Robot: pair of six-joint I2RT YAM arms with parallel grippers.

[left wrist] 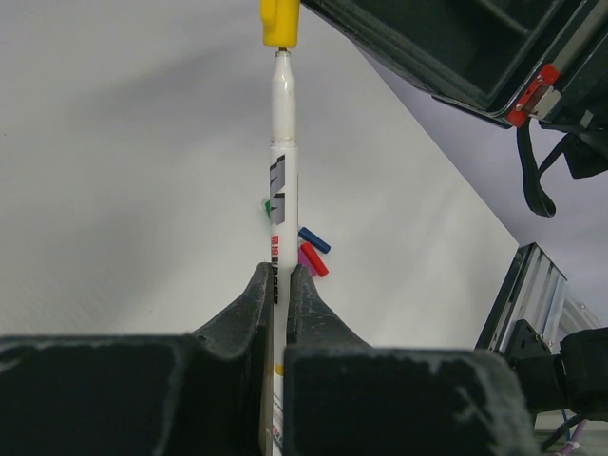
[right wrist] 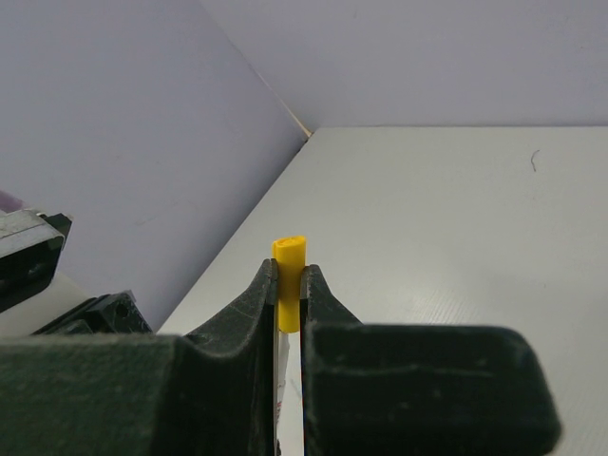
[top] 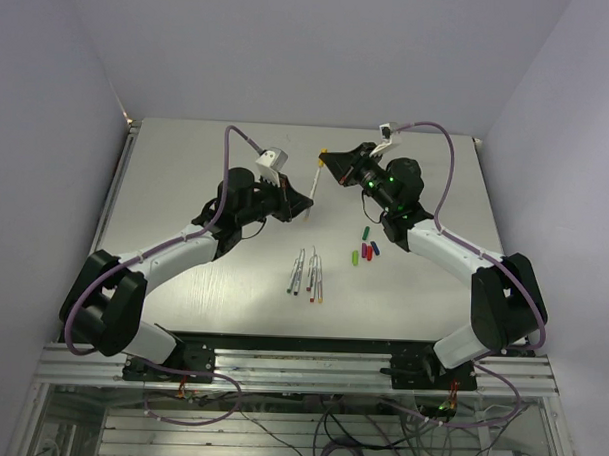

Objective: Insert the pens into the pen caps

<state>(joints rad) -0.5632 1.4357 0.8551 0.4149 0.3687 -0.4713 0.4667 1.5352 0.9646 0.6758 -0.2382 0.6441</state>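
1. Black fingers (left wrist: 237, 313) of the left pincer (left wrist: 277, 275) fill the bottom of the left wrist view. They are clamped on a white pen (left wrist: 283, 171) that runs straight ahead of them. Its tip meets the mouth of the yellow cap (left wrist: 280, 24). Loose caps (left wrist: 313, 252) lie on the bench (left wrist: 114, 190) just beyond the fingertips.
2. Right wrist view: the right pincer (right wrist: 288, 285) is closed on the yellow cap (right wrist: 289, 252), whose end pokes out between the fingertips. The bench (right wrist: 456, 237) spreads beyond them.
3. Top view: the left pincer (top: 308, 204) and right pincer (top: 328, 158) face each other above the bench (top: 186, 184), with the pen (top: 315, 183) bridging them. Five loose pens (top: 306, 273) lie side by side toward the bases from the left pincer. The loose caps (top: 367, 250) cluster toward the bases from the right pincer.
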